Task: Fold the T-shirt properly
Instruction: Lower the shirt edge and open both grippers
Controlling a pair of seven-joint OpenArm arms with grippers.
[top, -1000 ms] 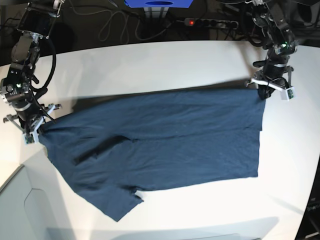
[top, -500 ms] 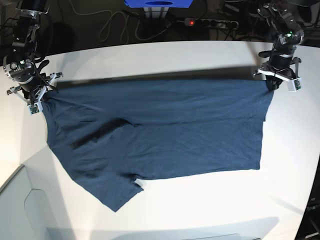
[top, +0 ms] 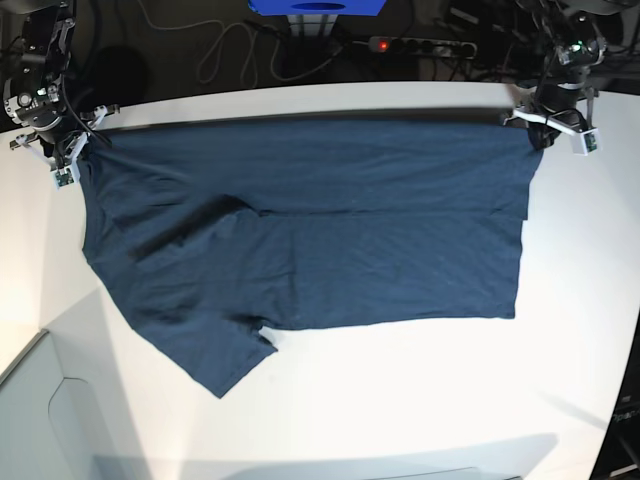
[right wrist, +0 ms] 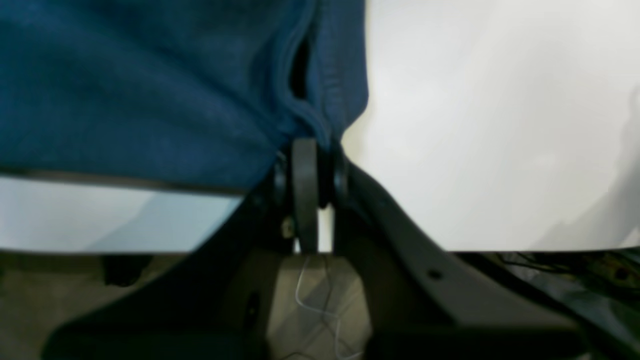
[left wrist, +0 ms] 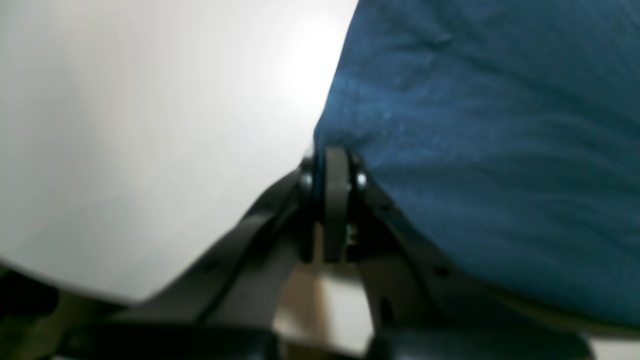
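The dark navy T-shirt (top: 310, 230) is stretched out across the white table (top: 400, 400), its far edge lifted near the table's back edge. On the right of the base view my left gripper (top: 540, 135) is shut on the shirt's far right corner. In the left wrist view the left gripper (left wrist: 336, 165) pinches the blue T-shirt (left wrist: 490, 140). At the left of the base view my right gripper (top: 72, 160) is shut on the far left corner. From the right wrist, the right gripper (right wrist: 306, 150) clamps bunched T-shirt (right wrist: 150, 85). A sleeve (top: 225, 365) points toward the near left.
Cables and a power strip (top: 420, 45) lie behind the table beside a blue box (top: 318, 8). A pale grey bin or panel (top: 40, 420) sits at the near left corner. Bare white tabletop lies near the front and right.
Both grippers have carried the shirt's far edge toward the back of the table and pulled it taut. The whole garment has slid away from the front edge.
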